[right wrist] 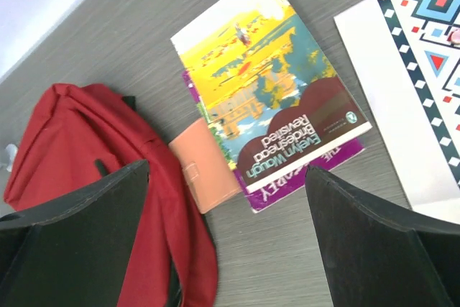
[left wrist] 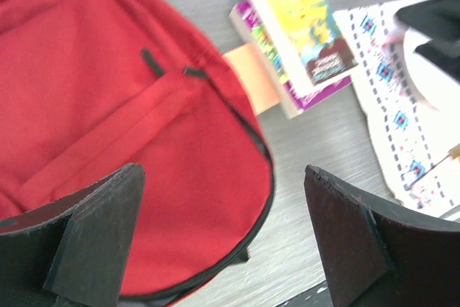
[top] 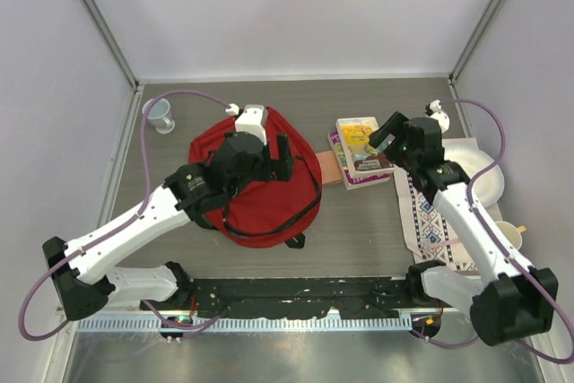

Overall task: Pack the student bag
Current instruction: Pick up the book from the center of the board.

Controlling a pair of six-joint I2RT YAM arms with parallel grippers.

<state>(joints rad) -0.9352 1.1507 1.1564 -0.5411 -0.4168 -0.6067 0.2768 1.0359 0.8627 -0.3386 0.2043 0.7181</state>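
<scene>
The red student bag (top: pixel 260 195) lies flat at centre-left of the table, black zipper and strap along its edge. My left gripper (top: pixel 273 166) hovers over its right part, open and empty; in the left wrist view the bag (left wrist: pixel 108 106) fills the left side, and its zipped edge and bare table show between the fingers (left wrist: pixel 93 228). My right gripper (top: pixel 384 136) is open and empty above two stacked books (top: pixel 359 152). The right wrist view shows the yellow-covered top book (right wrist: pixel 273 91) on a purple one (right wrist: pixel 320 167), an orange wallet (right wrist: pixel 205 165) and the bag (right wrist: pixel 79 141).
The orange wallet (top: pixel 330 169) lies between bag and books. A patterned placemat (top: pixel 439 217) with a white plate (top: pixel 484 177) and a cup (top: pixel 508 236) lies at the right. A clear cup (top: pixel 160 115) stands at the back left. Walls enclose the table.
</scene>
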